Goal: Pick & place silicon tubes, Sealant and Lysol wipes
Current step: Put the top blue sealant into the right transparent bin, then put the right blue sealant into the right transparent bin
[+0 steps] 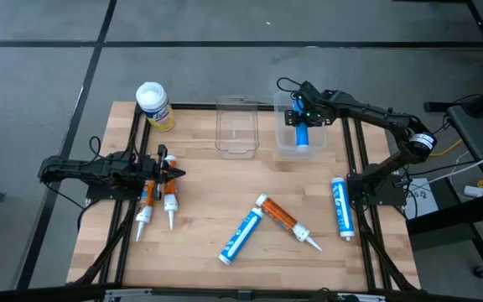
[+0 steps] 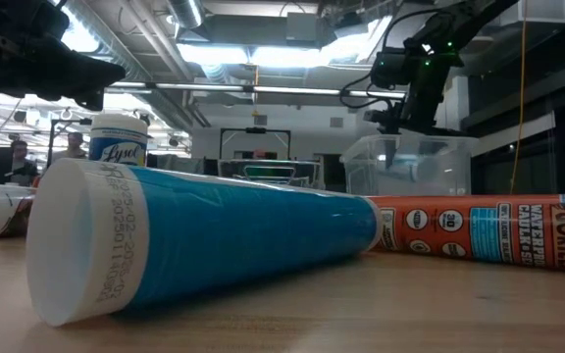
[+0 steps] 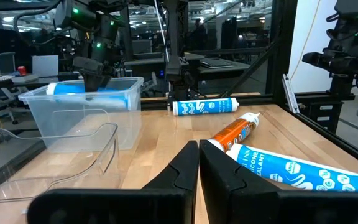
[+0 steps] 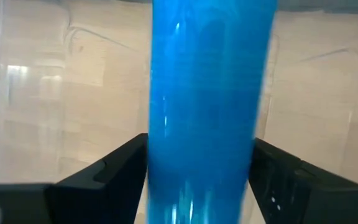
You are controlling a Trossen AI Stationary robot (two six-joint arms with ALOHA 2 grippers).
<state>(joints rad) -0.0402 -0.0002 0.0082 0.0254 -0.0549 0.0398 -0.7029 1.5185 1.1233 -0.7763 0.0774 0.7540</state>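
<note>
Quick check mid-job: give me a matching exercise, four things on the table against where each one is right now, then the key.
Things
1. Lysol wipes
2. blue tube
3. left gripper
4. empty clear bin

Places
A. in the bin on the right, between the right gripper's fingers
B. standing at the table's far left corner
C. mid-table at the far edge, beside the bin that holds a tube
D. above two orange tubes lying at the left side

Pairs: 1-B, 2-A, 3-D, 4-C
</note>
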